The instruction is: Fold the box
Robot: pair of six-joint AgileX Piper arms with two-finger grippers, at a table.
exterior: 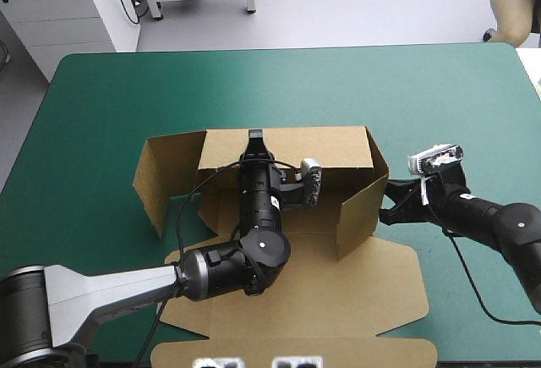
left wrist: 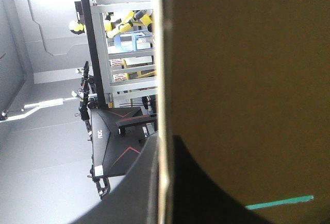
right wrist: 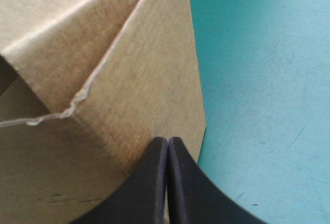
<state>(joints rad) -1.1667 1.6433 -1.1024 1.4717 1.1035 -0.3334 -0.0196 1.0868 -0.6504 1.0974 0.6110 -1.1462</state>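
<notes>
The brown box (exterior: 338,292) lies mid-table with its lid flat toward the front edge. Its back wall (exterior: 321,146), left flap (exterior: 165,173) and right wall (exterior: 362,209) stand raised. My left gripper (exterior: 255,140) reaches across the box floor and is shut on the back wall's top edge. In the left wrist view the board's edge runs between the left gripper's (left wrist: 164,144) black fingers. My right gripper (exterior: 391,204) is outside the right wall. It (right wrist: 168,141) is shut to a point, its tips against the wall's outer face (right wrist: 134,80).
The teal-green cover (exterior: 110,97) surrounds the box at the back and on both sides, and it (right wrist: 258,80) also lies beside the right gripper. The lid's front flap (exterior: 296,351) reaches the table's near edge.
</notes>
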